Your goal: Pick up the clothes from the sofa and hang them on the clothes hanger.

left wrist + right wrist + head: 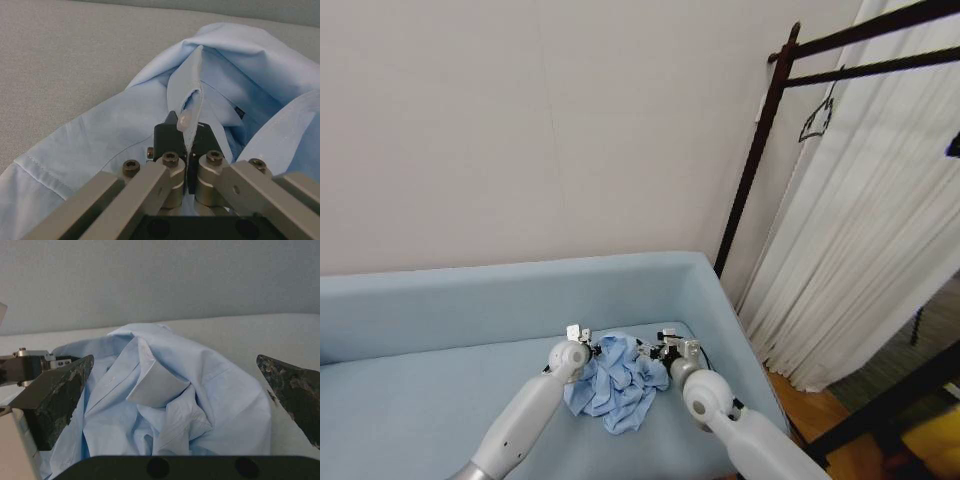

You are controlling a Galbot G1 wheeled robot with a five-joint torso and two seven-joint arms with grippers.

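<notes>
Left jaws together, right jaws apart.

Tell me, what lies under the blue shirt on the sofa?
The light blue sofa seat shows all around the crumpled shirt, so the shirt rests on it. The spot directly beneath is covered by fabric; anything hidden there cannot be seen.

support: pale blue sofa [360,300] | parts: backrest [520,295] along 12 o'clock, armrest [732,330] at 3 o'clock, flat seat [410,400] | load: light blue shirt [617,388], crumpled in a heap | place: directly on seat, toward 3 o'clock end, near armrest, close to backrest
</notes>
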